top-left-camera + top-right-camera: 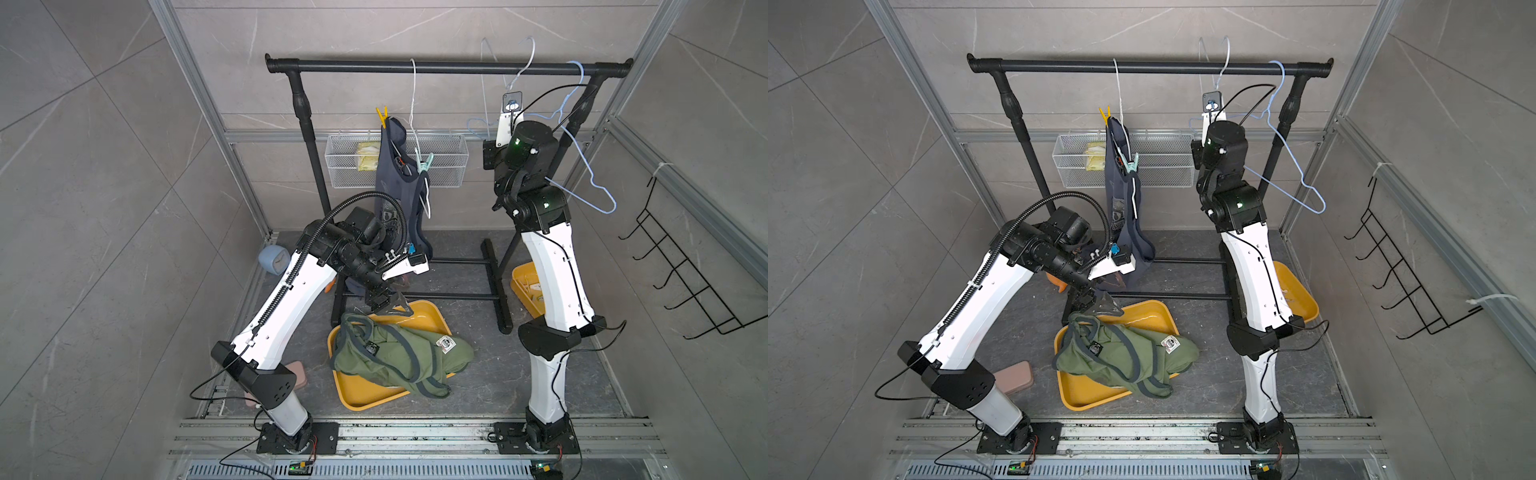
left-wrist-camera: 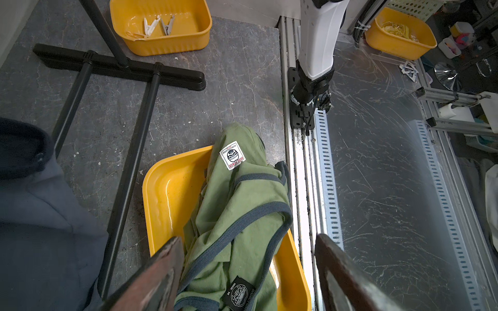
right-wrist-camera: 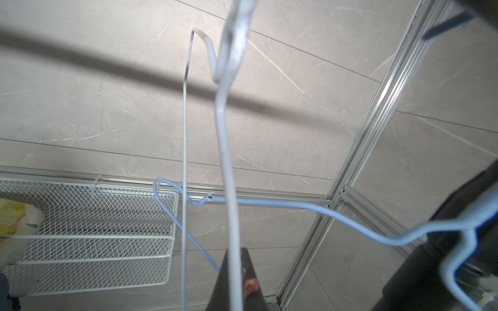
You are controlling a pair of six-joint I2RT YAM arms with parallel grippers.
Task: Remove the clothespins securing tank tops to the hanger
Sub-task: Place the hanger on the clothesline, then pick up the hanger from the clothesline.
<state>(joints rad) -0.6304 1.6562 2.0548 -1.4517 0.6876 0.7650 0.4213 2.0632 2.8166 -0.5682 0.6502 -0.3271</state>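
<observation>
Olive tank tops lie heaped in the yellow tray, lower centre; left gripper hovers just above, spread wide, holding nothing. Upper centre, the slate top hangs pinned by a yellow clothespin and a mint clothespin: work remaining. Right gripper, upper right, pinches a bare white hanger, probably keeping it clear.
</observation>
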